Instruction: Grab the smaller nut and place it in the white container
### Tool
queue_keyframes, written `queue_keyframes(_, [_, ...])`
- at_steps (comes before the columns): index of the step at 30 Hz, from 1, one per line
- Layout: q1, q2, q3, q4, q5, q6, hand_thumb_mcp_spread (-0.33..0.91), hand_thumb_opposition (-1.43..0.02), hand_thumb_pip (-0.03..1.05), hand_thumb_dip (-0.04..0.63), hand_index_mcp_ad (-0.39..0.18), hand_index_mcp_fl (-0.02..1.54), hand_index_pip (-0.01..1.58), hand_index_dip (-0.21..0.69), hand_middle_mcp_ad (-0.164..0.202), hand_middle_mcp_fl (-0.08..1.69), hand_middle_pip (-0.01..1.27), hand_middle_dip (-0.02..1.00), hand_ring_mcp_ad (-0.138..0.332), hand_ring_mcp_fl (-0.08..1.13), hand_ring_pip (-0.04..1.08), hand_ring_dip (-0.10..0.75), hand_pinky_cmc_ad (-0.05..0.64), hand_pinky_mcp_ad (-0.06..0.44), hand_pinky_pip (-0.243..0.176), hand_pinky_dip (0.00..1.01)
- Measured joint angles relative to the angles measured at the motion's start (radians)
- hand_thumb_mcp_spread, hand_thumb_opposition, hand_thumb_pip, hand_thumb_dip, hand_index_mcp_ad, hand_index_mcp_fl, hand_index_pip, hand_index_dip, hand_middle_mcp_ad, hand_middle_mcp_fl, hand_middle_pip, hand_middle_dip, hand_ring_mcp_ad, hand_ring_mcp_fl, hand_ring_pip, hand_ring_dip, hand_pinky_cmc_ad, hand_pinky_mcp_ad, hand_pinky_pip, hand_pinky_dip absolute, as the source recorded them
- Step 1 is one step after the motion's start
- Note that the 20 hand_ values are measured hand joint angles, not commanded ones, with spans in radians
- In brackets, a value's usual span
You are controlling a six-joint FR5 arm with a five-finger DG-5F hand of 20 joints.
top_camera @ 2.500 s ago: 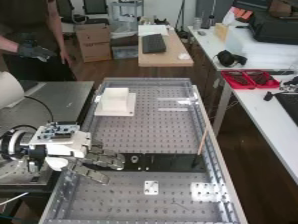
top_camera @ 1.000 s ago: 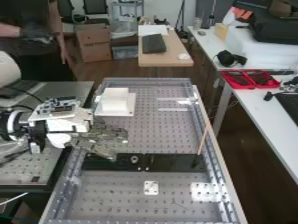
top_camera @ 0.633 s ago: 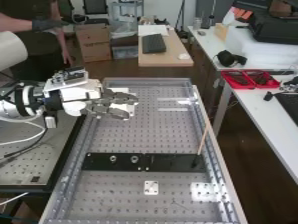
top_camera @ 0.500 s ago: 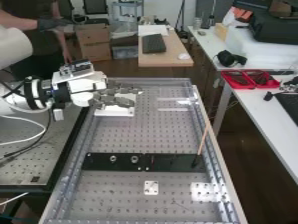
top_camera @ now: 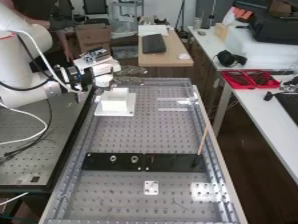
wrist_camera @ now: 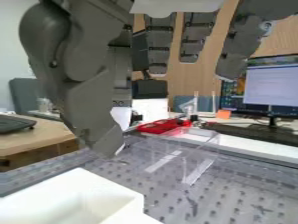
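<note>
Item, one hand [top_camera: 126, 79], dark grey, on the flange of the white arm [top_camera: 23, 65]: raised at the bench's far end, its long axis lying roughly across the bench, from the arm's side toward the high view's right. Whether it is apart, together or clamped on anything cannot be told. Item, one white container [top_camera: 115, 106], upright and open-topped, on a white base plate [top_camera: 129, 111]: in the high view just below the hand; in the wrist view its open top lies close by. Relation of chief note: the container appears lower than the hand and slightly toward the bar; height and overlap cannot be fixed exactly. Item, the smaller nut: location undetermined, and whether the hand has it uncertain. Item, one larger nut [top_camera: 113, 159] and one bearing [top_camera: 134, 159], standing apart on the flat black bar [top_camera: 174, 162], well apart from the hand, toward the bench's near end. Judged step: the placing, at or about the container. Should the nut be in the hand, the move called for is likely a short shift back over the opening and down, then release. Risk: a small part let go off-centre might strike the rim and roll away.
</note>
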Motion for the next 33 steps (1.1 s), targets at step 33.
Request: queue_keyframes(33, [0.106,-0.077,-0.008,-0.029,0.054,0.062,0.45,-0.88,0.69,0.218,-0.171,0.1,1.32,0.18,0.07,0.08,0.12,0.24,0.112,0.0,0.1,0.138,0.333,0.288,0.051,0.18])
